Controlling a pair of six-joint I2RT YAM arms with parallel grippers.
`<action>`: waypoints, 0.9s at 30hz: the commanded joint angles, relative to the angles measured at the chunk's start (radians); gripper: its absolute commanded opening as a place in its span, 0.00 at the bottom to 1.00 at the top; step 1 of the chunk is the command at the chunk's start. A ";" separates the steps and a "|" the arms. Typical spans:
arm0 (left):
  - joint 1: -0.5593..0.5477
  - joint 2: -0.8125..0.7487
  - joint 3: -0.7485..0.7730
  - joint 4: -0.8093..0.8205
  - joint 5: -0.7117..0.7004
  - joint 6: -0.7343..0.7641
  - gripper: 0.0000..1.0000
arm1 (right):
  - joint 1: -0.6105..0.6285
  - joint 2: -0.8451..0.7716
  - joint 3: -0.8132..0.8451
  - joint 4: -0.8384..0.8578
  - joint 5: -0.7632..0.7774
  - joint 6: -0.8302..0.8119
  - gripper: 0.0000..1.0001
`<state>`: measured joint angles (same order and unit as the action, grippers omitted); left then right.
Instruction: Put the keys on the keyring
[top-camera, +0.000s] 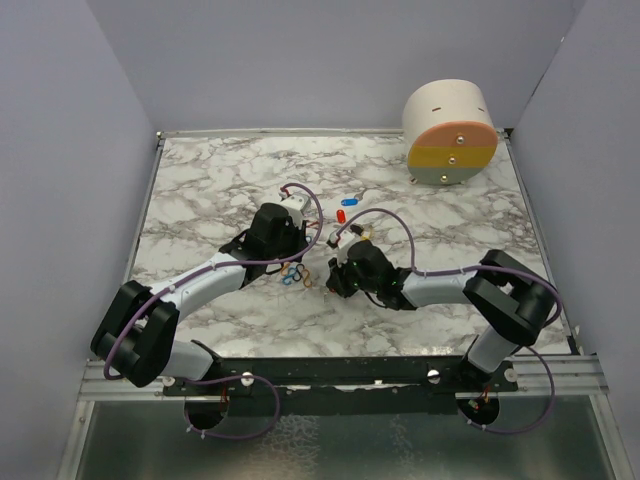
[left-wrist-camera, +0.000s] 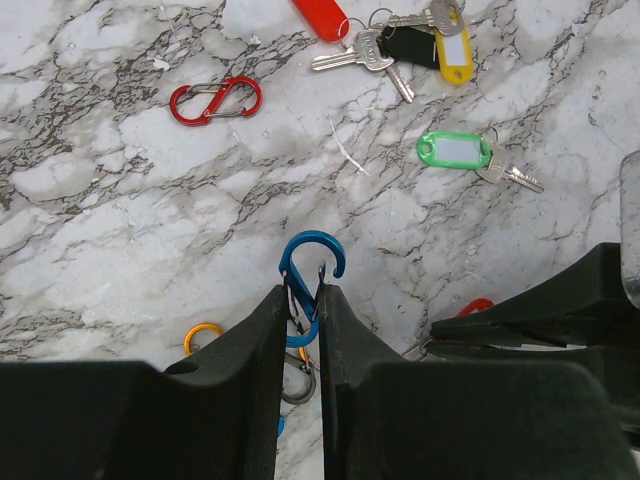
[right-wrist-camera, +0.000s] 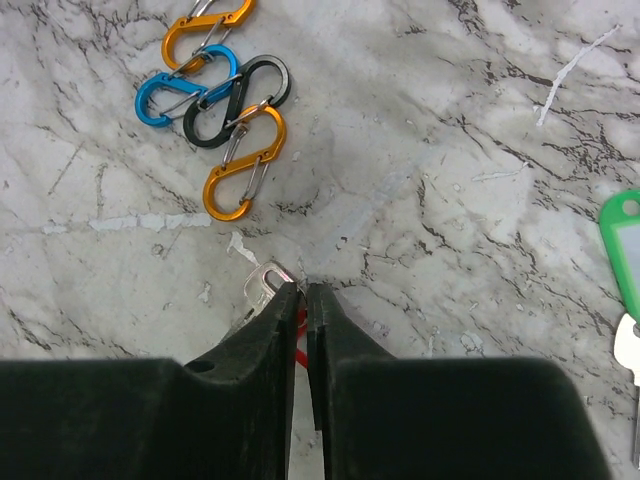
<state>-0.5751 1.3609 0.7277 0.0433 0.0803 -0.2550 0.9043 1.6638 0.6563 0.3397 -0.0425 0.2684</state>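
Left wrist view: the left gripper (left-wrist-camera: 308, 300) has its fingers drawn almost together on a blue S-clip (left-wrist-camera: 310, 262). The clip is held on edge, and its top hook stands clear above the fingertips. Tucked beside and under the fingers are an orange clip (left-wrist-camera: 203, 335) and a grey clip (left-wrist-camera: 298, 368). I cannot tell whether either is linked to the blue one. A red S-clip (left-wrist-camera: 215, 100) lies alone on the marble table (left-wrist-camera: 120, 220), well apart from the rest. The keys (left-wrist-camera: 375, 55) lie at the far edge of the view, flat metal keys bunched with red, black and yellow plastic tags. Nearer, on its own, lies a green-tagged key (left-wrist-camera: 455, 150).

From the right wrist the keyring (right-wrist-camera: 215, 100) is plain to see. It is four thin S-shaped clips, two orange, one blue and one black, hooked together and lying flat. It sits up and to the left of the right gripper (right-wrist-camera: 303, 292), not touching it. That gripper's fingers stand only a slit apart, and a red piece (right-wrist-camera: 298, 350) shows in the slit, seemingly nipped there. A shiny metal key (right-wrist-camera: 262, 282) lies against the left fingertip.

From the top camera, the clips lie between the two wrists, mid-table.
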 joint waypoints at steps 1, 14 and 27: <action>0.008 -0.012 -0.008 0.020 0.016 0.002 0.00 | 0.008 -0.051 0.020 -0.022 0.043 -0.001 0.06; 0.008 -0.013 -0.008 0.025 0.032 0.000 0.00 | 0.008 -0.150 -0.002 -0.031 0.096 -0.012 0.01; 0.002 -0.002 0.000 0.057 0.207 0.019 0.00 | 0.008 -0.275 -0.083 0.130 0.172 -0.113 0.01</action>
<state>-0.5751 1.3613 0.7277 0.0689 0.1974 -0.2516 0.9043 1.4151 0.5869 0.3824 0.0788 0.2024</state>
